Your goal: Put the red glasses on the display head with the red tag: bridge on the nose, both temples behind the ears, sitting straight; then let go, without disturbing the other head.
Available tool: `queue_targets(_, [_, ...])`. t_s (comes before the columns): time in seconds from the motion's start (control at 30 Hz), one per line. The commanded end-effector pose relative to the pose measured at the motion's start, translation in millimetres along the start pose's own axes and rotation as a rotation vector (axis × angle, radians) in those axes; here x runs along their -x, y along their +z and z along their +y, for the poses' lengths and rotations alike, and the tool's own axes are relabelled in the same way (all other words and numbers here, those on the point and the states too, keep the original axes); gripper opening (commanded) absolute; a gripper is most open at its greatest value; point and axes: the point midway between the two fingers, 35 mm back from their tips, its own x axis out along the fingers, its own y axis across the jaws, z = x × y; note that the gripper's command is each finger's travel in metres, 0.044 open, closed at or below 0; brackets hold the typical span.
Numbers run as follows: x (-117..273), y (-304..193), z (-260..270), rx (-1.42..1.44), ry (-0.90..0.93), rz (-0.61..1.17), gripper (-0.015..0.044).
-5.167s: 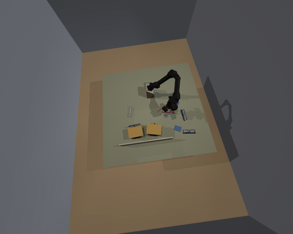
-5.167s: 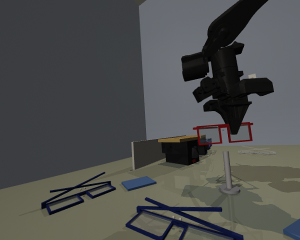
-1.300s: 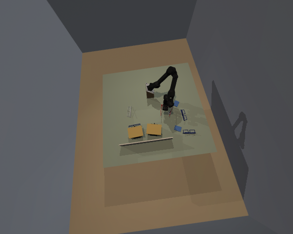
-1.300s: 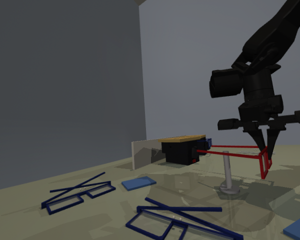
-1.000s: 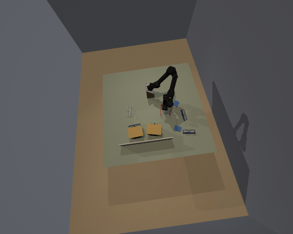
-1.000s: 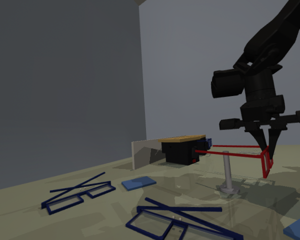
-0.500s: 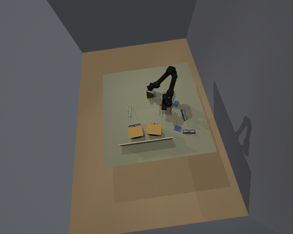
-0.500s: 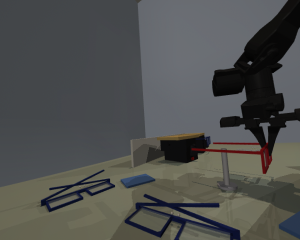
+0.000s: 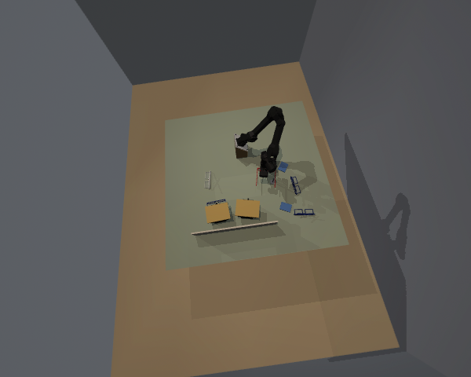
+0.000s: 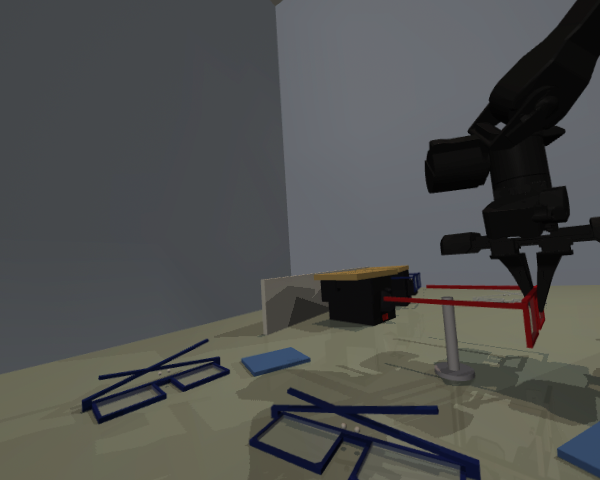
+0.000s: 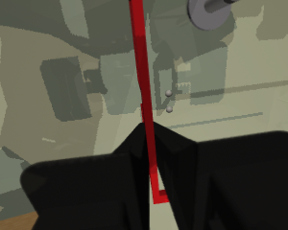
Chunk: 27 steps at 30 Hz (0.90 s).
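Note:
My gripper [image 10: 536, 305] [image 11: 147, 127] is shut on the front frame of the red glasses [image 10: 455, 301] [image 11: 140, 57] and holds them above the table. Their temples are open, roughly level, and point toward the heads. The head with the red tag [image 9: 247, 208] [image 10: 354, 302] is a black block with an orange top; its red tag [image 10: 385, 316] shows low on its front. In the top view the temple tips stand short of this head. The other head [image 9: 217, 212] stands beside it, with blue glasses [image 10: 416, 281] on it. In the top view the arm hides the fingertips.
A grey post [image 10: 450, 335] [image 11: 202, 16] on a round base stands near the held glasses. Two folded blue glasses [image 10: 153, 368] [image 10: 362, 409] and two blue pads [image 9: 282, 166] [image 9: 286, 206] lie to the right. White glasses lie to the left. A pale board [image 9: 234, 228] stands behind the heads.

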Motion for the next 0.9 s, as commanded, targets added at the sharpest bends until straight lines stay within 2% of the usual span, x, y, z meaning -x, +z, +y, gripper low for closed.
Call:
queue_targets(0.0, [0, 1, 1, -0.001, 0.001, 0.001, 0.0000])
queue_targets(0.33, [3, 7, 0, -0.001, 0.001, 0.001, 0.0000])
queue_targets(0.7, [56, 11, 0, -0.001, 0.000, 0.004, 0.0000])
queue_targets(0.87, [60, 11, 0, -0.009, 0.000, 0.004, 0.0000])
